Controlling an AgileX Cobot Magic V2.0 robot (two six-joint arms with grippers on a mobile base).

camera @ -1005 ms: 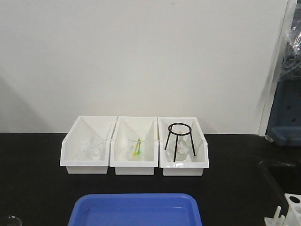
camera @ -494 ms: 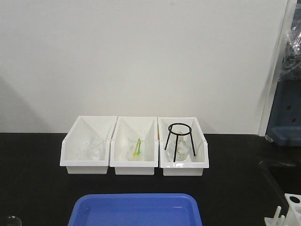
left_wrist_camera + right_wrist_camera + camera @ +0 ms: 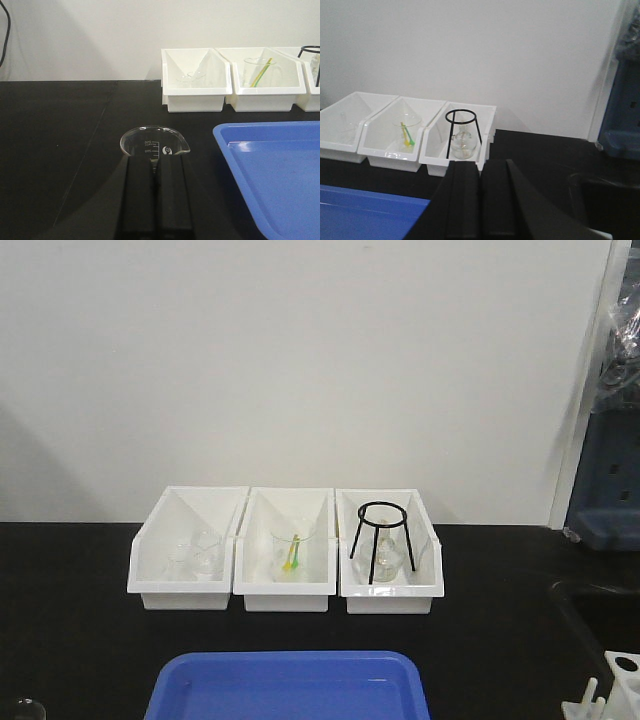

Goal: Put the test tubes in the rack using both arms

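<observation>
Black and matte, the surface [image 3: 80, 640] runs under a plain white wall, and from my front camera I see 3 white open-front bins lined up side by side at its far edge. On my screen the left bin [image 3: 185, 550] holds clear glassware, the middle bin [image 3: 288, 550] holds a beaker with a yellow and a green stick leaning in it, and the right bin [image 3: 392, 552] holds a black wire tripod stand [image 3: 380, 538] straddling a small round flask. Nearer to me lies a blue tray [image 3: 290, 685], cut off by the bottom edge of the front view. The rack [image 3: 610, 692] sits at the bottom right corner of that view, well apart from the bins and to the right of the tray, only partly in frame, with a round hole in its top and a thin white peg just visible. Through the left wrist camera I see the left gripper [image 3: 155, 165] with its 2 dark fingers pressed together, nothing between them, and a clear glass beaker [image 3: 152, 145] with printed graduations standing just ahead of the tips; the tray's corner lies to its right. Through the right wrist camera the right gripper [image 3: 479, 167] also shows its fingers closed against each other, empty, pointing toward the bin with the tripod stand.
</observation>
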